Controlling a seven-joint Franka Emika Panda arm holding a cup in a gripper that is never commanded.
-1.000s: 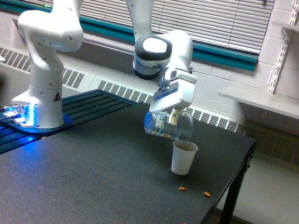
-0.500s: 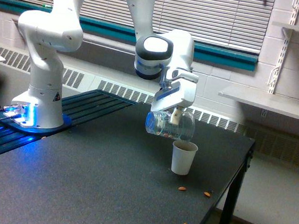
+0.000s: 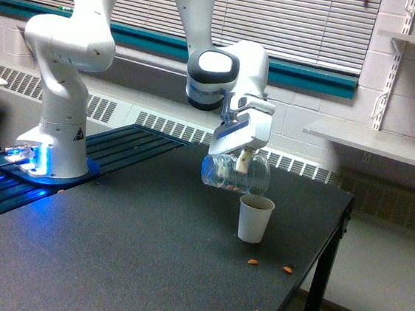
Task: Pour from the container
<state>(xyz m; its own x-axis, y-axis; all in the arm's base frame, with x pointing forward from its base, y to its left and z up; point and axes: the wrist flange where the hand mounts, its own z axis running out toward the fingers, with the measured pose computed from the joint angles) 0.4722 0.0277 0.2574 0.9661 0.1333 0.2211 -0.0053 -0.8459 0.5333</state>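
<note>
Hardly anything has shifted since a second ago: the gripper (image 3: 241, 161) and its load sit a touch higher and toward the exterior view's right, and are almost unchanged from half a second ago. Its fingers are pinched on the clear plastic cup (image 3: 234, 175), which hangs just below the white hand, tipped onto its side with one end toward the exterior view's left and the other toward the right. A few small brownish pieces lie along the cup's lower wall. Directly under the gripper, slightly to the exterior view's right, a white paper cup (image 3: 254, 219) stands upright on the dark table (image 3: 108, 256), apart from the clear cup. Three brown nuts (image 3: 253, 262) lie on the table below and past the paper cup.
</note>
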